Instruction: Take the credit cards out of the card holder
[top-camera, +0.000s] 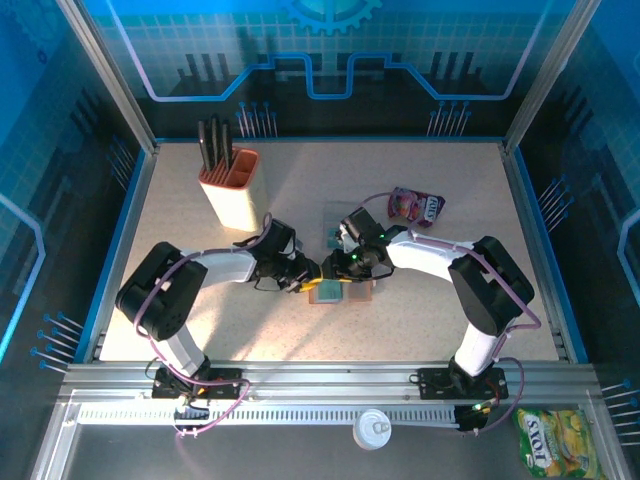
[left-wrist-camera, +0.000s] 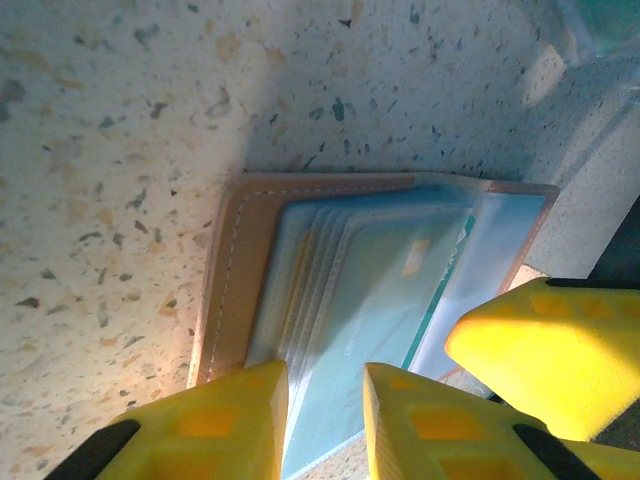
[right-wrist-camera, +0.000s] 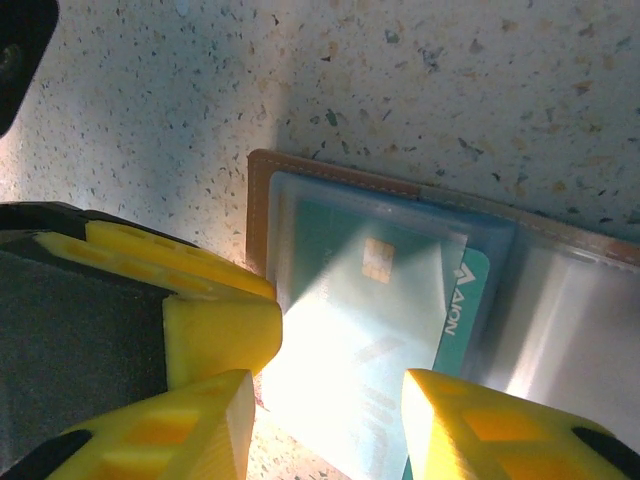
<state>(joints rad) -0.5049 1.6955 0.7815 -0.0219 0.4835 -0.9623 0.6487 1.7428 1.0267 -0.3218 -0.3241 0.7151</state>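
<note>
Left gripper (left-wrist-camera: 325, 385) jaws standing narrowly apart over credit cards (left-wrist-camera: 380, 290), grip unclear; right gripper (right-wrist-camera: 330, 390) gaping; card holder (left-wrist-camera: 232, 260) running off-frame.

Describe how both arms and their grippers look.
The left arm and right arm have white tubular links and bulky black joint housings. A purple cable loops along each. The left gripper and right gripper have blocky yellow fingers with recessed square pockets, set on black bases.
</note>
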